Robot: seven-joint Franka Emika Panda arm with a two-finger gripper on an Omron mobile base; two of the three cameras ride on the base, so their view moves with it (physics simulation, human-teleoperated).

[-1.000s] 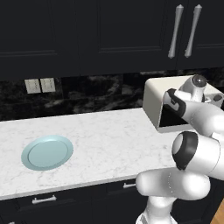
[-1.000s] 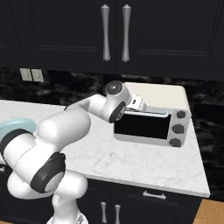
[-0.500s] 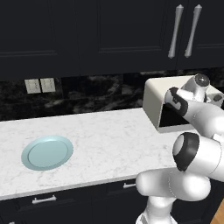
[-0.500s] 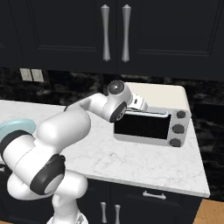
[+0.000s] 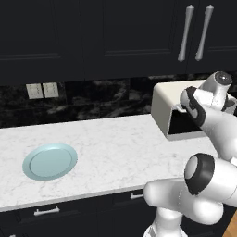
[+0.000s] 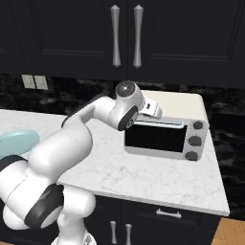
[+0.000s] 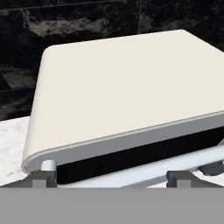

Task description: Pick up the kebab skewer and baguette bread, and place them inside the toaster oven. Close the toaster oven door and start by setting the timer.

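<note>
I see the toaster oven (image 6: 165, 134), a cream-beige rounded box, standing upright on the counter (image 6: 158, 177) at about 3 o'clock in my right base view, back against the dark wall. The toaster oven door (image 6: 155, 138) is up and closed: a dark glass panel in a cream frame, with a silver bar handle (image 6: 160, 123) along its top edge. Three dark knobs (image 6: 194, 140) run down the right panel. From my hand view I look across the oven's flat cream top (image 7: 122, 92), the handle bar (image 7: 175, 168) lying at 6 o'clock below its front lip.
</note>
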